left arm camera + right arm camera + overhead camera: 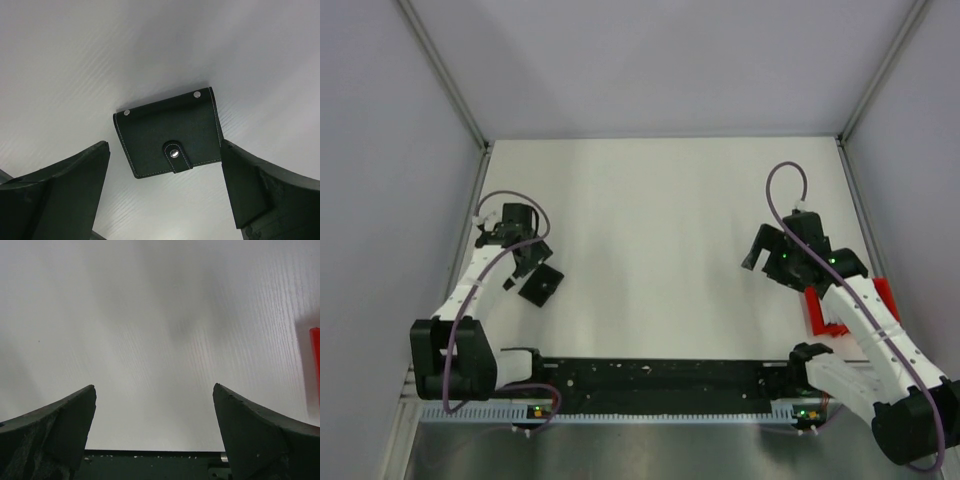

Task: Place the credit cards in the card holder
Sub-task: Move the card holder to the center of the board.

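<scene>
nothing loaded yet, i judge: the small black snap-tab card holder [170,137] lies closed under my wide-open, empty left gripper [164,147]; my right gripper [153,390] gapes empty too; no cards visible.

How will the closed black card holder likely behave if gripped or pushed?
Lying flat and thin, the card holder probably slides rather than tips. Its snapped tab suggests it stays folded when lifted. The matte stitched cover looks grippy, perhaps flexible.

White-shelled arms [470,290], black joints [455,350], purple cables [768,192].
</scene>
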`<state>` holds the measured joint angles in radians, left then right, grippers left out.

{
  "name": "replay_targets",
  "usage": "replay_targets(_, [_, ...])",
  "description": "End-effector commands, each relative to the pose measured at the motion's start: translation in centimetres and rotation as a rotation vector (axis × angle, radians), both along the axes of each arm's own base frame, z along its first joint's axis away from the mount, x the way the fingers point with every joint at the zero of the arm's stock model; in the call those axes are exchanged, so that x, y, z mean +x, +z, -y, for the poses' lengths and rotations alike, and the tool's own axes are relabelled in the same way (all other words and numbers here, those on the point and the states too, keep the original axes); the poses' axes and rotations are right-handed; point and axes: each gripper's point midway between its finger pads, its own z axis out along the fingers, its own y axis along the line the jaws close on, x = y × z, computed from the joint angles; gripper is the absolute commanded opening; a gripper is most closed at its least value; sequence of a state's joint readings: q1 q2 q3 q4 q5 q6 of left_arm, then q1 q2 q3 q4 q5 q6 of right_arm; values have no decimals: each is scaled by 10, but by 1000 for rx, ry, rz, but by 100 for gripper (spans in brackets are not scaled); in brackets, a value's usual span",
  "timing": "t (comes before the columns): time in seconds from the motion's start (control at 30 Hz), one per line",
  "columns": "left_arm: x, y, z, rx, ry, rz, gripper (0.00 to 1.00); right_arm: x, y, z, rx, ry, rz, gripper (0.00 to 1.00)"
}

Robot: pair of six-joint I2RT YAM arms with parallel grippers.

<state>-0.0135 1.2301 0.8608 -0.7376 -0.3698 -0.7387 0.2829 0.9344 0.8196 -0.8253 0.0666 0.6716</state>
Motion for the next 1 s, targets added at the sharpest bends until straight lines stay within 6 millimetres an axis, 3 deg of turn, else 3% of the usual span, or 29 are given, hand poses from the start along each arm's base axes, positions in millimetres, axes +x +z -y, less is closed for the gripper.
replay_targets(0.0, [6,-16,9,-41,-63,-26,97,12,20,-9,20,83,84,99])
replay_targets(0.27, [11,-43,8,-70,-124,-108,97,9,16,-19,45,155,78,99])
replay_targets(0.37, [10,-58,18,-123,-161,-152,96,7,15,-22,60,165,76,99])
replay_targets(0.6, [1,-65,52,-273,-269,-172,88,9,18,-25,69,179,87,99])
replay_targets(0.77, [-5,-69,99,-369,-386,-143,87,9,7,-5,9,51,66,99])
replay_targets(0.97, [-13,-81,144,-391,-492,-187,84,6,11,44,-109,-159,61,99])
